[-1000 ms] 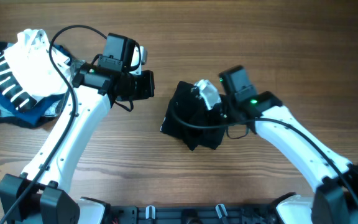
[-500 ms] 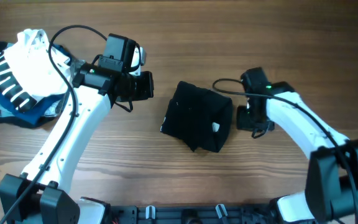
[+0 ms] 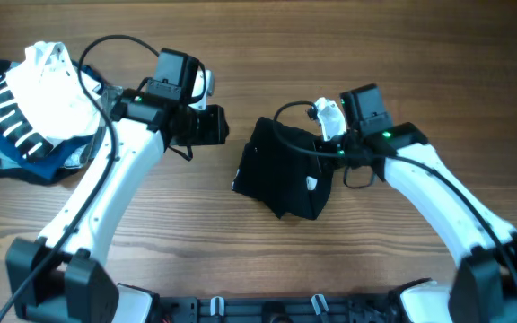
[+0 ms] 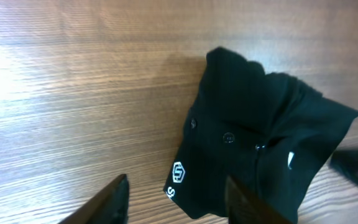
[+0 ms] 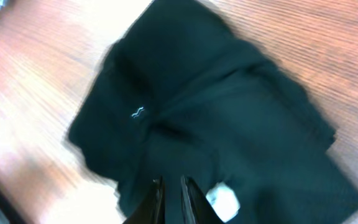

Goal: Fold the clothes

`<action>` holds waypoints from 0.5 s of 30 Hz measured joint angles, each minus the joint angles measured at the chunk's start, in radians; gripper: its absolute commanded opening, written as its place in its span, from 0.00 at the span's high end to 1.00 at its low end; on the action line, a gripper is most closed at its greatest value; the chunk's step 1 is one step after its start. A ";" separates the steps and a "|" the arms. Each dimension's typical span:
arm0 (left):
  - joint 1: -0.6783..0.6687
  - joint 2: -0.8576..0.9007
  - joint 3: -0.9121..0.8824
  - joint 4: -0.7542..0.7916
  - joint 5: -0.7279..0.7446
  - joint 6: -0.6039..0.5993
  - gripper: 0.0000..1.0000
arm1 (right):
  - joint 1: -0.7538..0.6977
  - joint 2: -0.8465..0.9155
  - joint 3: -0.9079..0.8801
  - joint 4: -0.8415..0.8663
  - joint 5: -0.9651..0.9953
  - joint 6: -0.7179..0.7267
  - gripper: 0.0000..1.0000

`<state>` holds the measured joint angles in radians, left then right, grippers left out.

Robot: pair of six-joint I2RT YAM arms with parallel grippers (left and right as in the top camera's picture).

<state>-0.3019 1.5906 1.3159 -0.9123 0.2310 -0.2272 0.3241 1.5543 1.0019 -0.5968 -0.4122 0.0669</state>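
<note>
The black T-shirt (image 3: 281, 166) lies as a small folded bundle at the table's centre. It also shows in the left wrist view (image 4: 253, 143) and the right wrist view (image 5: 216, 106). Its white logo (image 4: 178, 171) is at the near-left corner, and a small white tag (image 3: 311, 183) shows near the right side. My left gripper (image 3: 212, 126) is open and empty, just left of the bundle, its fingers (image 4: 176, 180) spread on either side of the logo corner. My right gripper (image 3: 319, 144) hovers over the bundle's right edge, fingers (image 5: 171, 183) nearly together with nothing between them.
A pile of other clothes sits at the far left: a white garment (image 3: 48, 85) on top, a navy white-striped one (image 3: 7, 112) and blue fabric (image 3: 25, 161) under it. Bare wooden table (image 3: 240, 242) surrounds the bundle.
The right gripper left the bundle, swung out to the right, then came back over its right edge. The shirt stayed put. The left arm barely moved.
</note>
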 measured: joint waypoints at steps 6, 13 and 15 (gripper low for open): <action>-0.004 0.135 0.000 0.030 0.115 0.084 0.22 | -0.028 0.218 -0.013 0.027 0.098 0.177 0.94; -0.005 0.315 0.000 0.110 0.293 0.147 0.07 | -0.041 0.233 -0.005 0.022 0.089 0.284 0.94; -0.005 0.361 0.000 0.136 0.357 0.167 0.06 | -0.041 0.233 -0.005 0.022 0.089 0.288 0.94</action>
<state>-0.3065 1.9514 1.3159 -0.7765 0.5884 -0.0605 0.2832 1.7870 0.9966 -0.5751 -0.3229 0.3553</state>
